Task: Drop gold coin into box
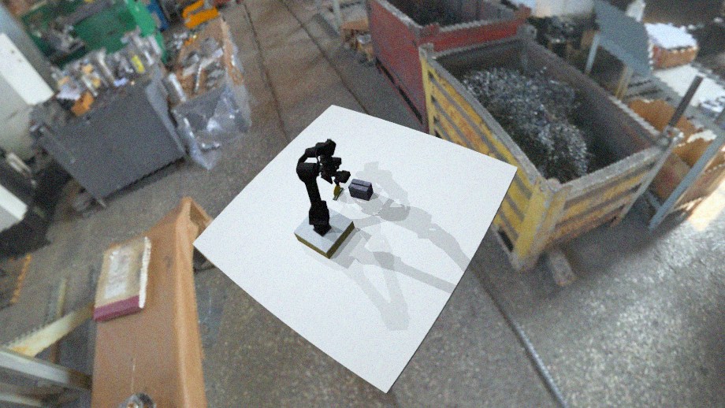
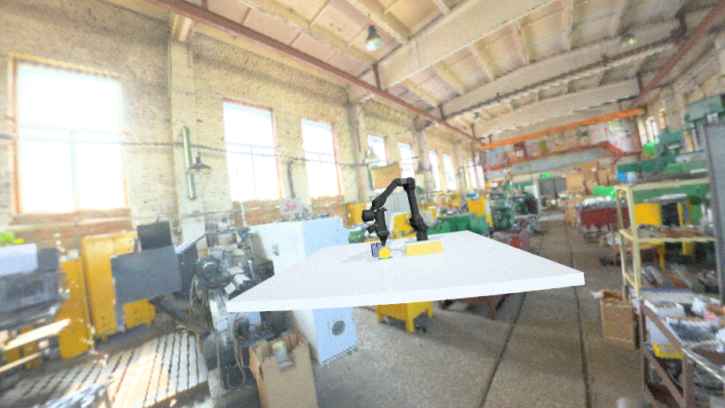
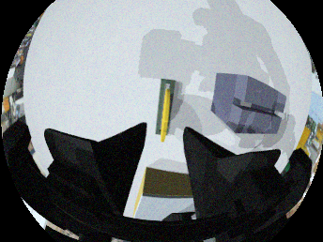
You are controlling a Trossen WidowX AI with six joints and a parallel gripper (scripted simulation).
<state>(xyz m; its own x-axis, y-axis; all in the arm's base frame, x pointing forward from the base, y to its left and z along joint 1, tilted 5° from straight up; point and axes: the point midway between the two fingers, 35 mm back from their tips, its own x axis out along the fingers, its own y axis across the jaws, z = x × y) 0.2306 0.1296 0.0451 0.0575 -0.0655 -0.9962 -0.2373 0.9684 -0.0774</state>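
The gold coin (image 1: 336,191) (image 2: 384,253) (image 3: 165,113) stands on edge in the dark-green holder (image 2: 385,258) (image 3: 160,105) on the white table. In the wrist view it appears as a thin upright yellow strip. My gripper (image 1: 336,183) (image 2: 384,244) (image 3: 165,129) is partly open and empty, pointing down just above the coin. In the wrist view the coin's near end lies between the two fingertips, with a gap on each side. The grey box (image 1: 360,190) (image 2: 375,250) (image 3: 225,98) stands close beside the holder, to the right in the wrist view, with a dark slot in its lid.
The arm's base block (image 1: 325,238) (image 2: 423,247) (image 3: 166,182) stands on the white table (image 1: 304,298) (image 2: 406,283) (image 3: 84,70) near the holder. Arm shadows fall around the box and holder. Workshop bins and machines stand beyond the table's edges.
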